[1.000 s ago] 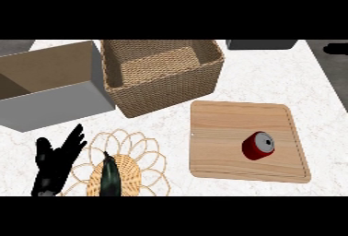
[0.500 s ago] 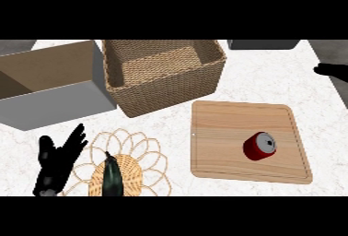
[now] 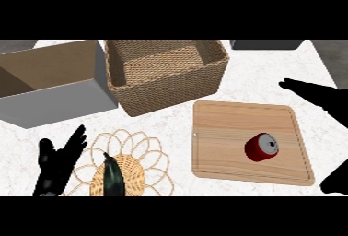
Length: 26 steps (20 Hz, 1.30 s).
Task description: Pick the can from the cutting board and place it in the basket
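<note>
Can (image 3: pixel 262 147) stands upright on the cutting board (image 3: pixel 231 124), grey end up; right hand (image 3: pixel 319 91) open nearby, left hand (image 3: pixel 58 163) open.

I see the can (image 3: pixel 262 147) standing upright on the cutting board (image 3: pixel 231 133), right of the board's middle. The wicker basket (image 3: pixel 170 87) sits up-left of the board, with an open box (image 3: pixel 54 99) to its left. Right hand (image 3: pixel 319 92) is at the right edge, fingers straight, above the board's top-right corner (not touching the can). Left hand (image 3: pixel 58 161) rests open at lower left beside a woven trivet (image 3: pixel 136 156).
</note>
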Each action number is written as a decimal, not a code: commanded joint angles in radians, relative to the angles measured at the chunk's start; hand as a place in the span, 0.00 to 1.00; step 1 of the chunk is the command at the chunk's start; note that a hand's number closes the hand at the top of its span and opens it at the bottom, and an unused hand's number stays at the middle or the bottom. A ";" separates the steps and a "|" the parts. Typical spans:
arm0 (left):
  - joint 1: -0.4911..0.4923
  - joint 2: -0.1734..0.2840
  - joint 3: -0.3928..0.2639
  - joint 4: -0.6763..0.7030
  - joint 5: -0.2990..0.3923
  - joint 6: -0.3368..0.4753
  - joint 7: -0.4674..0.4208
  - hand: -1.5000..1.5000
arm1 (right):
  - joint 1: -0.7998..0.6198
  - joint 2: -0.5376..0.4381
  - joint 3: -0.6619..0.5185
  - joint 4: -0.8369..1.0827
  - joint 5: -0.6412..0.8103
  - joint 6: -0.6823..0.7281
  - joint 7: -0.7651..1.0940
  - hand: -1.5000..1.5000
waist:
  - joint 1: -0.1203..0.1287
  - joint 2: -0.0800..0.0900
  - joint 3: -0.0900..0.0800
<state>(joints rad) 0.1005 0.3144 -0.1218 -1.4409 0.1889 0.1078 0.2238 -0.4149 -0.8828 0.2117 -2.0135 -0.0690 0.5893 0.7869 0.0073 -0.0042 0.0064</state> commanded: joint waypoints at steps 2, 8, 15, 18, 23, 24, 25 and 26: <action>0.018 0.011 0.027 0.093 0.012 -0.048 -0.011 0.50 | 0.074 0.039 0.033 0.071 0.172 0.019 -0.114 0.00 | -0.002 0.007 -0.006; 0.025 -0.038 -0.012 -0.014 -0.045 0.035 0.089 0.50 | 0.187 0.109 0.077 0.085 0.336 -0.036 -0.220 0.00 | -0.005 0.004 -0.005; 0.059 -0.014 0.030 -0.020 -0.023 -0.036 0.049 0.50 | 0.205 0.204 0.113 0.189 0.479 -0.091 -0.314 0.00 | 0.000 0.005 -0.006; -0.003 -0.054 0.010 0.013 -0.062 0.003 0.100 0.50 | 0.206 0.244 0.128 0.172 0.523 -0.088 -0.281 0.00 | -0.006 0.005 -0.006; 0.028 -0.046 0.044 0.079 -0.059 -0.056 -0.003 0.50 | 0.206 0.293 0.103 0.230 0.574 -0.104 -0.342 0.00 | -0.005 0.005 -0.006; 0.015 -0.040 0.073 0.100 -0.031 -0.077 -0.011 0.50 | 0.176 0.298 0.097 0.245 0.564 -0.073 -0.328 0.00 | -0.004 0.005 -0.007; -0.019 -0.056 0.057 0.120 -0.071 -0.040 0.010 0.50 | 0.169 0.310 0.091 0.208 0.551 -0.052 -0.302 0.00 | -0.007 0.005 -0.007; 0.044 -0.050 0.057 0.072 -0.057 -0.070 -0.016 0.50 | 0.212 0.318 0.091 0.208 0.586 -0.088 -0.339 0.00 | -0.005 0.004 -0.006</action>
<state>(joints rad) 0.1191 0.2728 -0.0697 -1.4291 0.1368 0.0609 0.2121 -0.2169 -0.6044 0.3059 -1.8061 0.4788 0.5096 0.4631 0.0033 -0.0072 0.0101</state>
